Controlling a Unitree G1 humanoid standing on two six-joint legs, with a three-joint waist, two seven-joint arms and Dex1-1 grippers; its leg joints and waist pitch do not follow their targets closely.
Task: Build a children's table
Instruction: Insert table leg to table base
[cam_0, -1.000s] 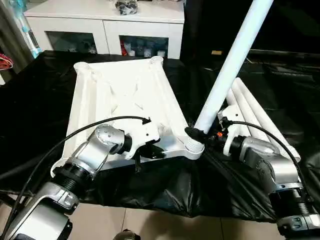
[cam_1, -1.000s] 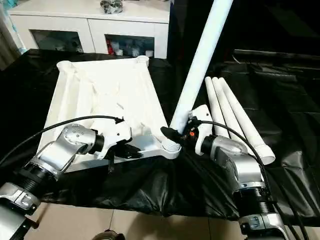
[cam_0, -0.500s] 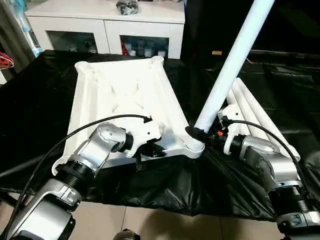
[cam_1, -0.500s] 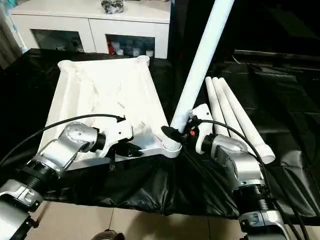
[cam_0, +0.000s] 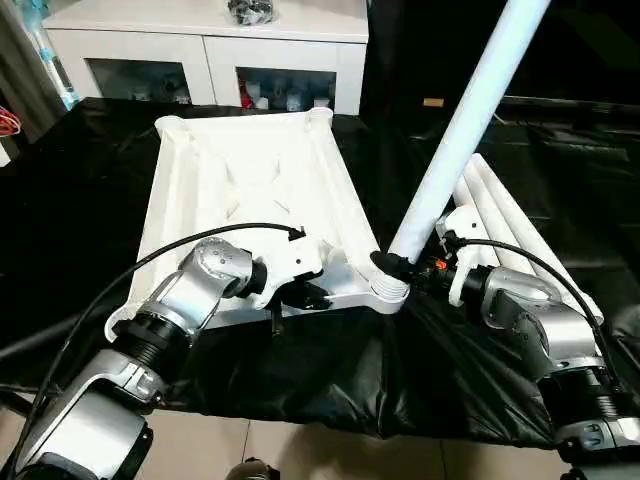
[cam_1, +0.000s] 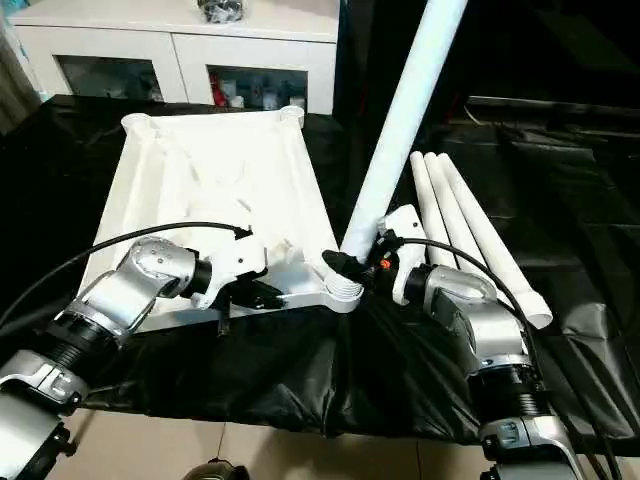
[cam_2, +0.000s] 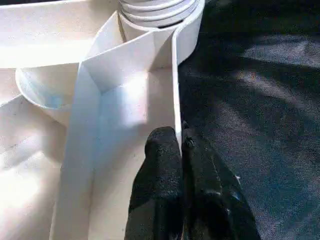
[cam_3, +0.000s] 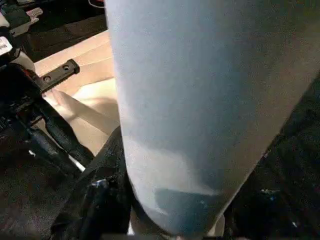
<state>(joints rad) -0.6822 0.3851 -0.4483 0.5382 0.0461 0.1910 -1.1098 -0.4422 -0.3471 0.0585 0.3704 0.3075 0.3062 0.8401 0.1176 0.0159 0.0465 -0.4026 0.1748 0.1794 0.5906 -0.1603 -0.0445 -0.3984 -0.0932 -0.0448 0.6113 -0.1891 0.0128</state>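
surface: black sheeting (cam_0: 330, 370) is covering the work surface and draping over its near edge toward us; everything we are handling is lying on it.
left gripper (cam_2: 181, 145): we are pinching the thin near rim wall of the tabletop (cam_0: 250, 185) with the fingers pressed together on it, one finger each side; we are judging this as bracing, so the top is not sliding while the leg is going in.
right gripper (cam_0: 392, 268): we are clamping it around the bottom end of the raised leg (cam_0: 460, 120), just above the socket; holding low is likely giving us control over where the leg's end is seating.
corner socket (cam_0: 387, 293): the ribbed round socket at the near right corner is sitting right at the sheet's drop-off; the leg's foot is meeting it, and we cannot tell how deep it is seated.
tabletop: lying underside up, ribs showing, long sides running away from us, with the other sockets looking unfilled.
leg: leaning up and away to the right, not yet upright by our judgement.
spare legs (cam_1: 470, 225): three tubes lying side by side just right of the raised leg, close behind our right wrist, so room that way is tight.
open room: bare sheet left of the top and beyond the spare legs.
far edge: a white cabinet (cam_0: 210, 50) with glass doors standing just past the tabletop's far end.
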